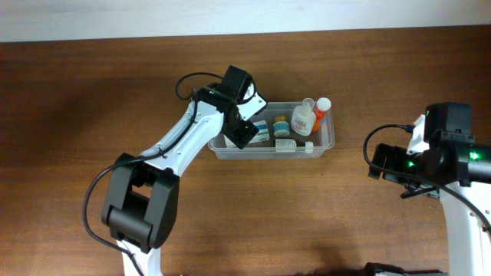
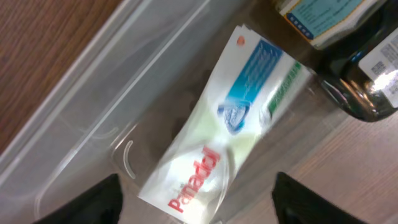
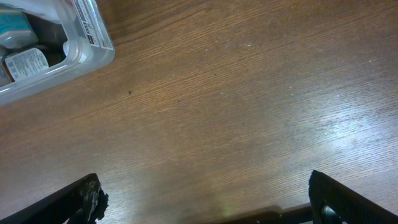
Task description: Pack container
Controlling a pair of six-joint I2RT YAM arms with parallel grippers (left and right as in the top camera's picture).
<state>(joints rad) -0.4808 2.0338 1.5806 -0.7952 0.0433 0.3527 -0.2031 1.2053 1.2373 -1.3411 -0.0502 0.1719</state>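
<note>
A: Where is the container?

B: The container stands on the brown tabletop, a little above and to the right of the centre of the overhead view. It is a clear tub with several things inside.

A: Which things?

B: In its right part there is a white bottle and, just beside it, an orange bottle with a white cap. Near the middle is a small jar, but its label is too small to read. In the left part a white Panadol box with blue and green print lies flat on the bottom. A dark bottle shows at the upper right of the left wrist view, cut off by the frame edge.

A: And the hands?

B: The left hand hangs over the left part of the tub and hides some contents from above. Its fingers are spread wide and grip nothing; the box lies below, between them. The right hand is over bare wood, its fingers also far apart and holding nothing. Only a corner of the tub shows at the upper left of its view.
</note>
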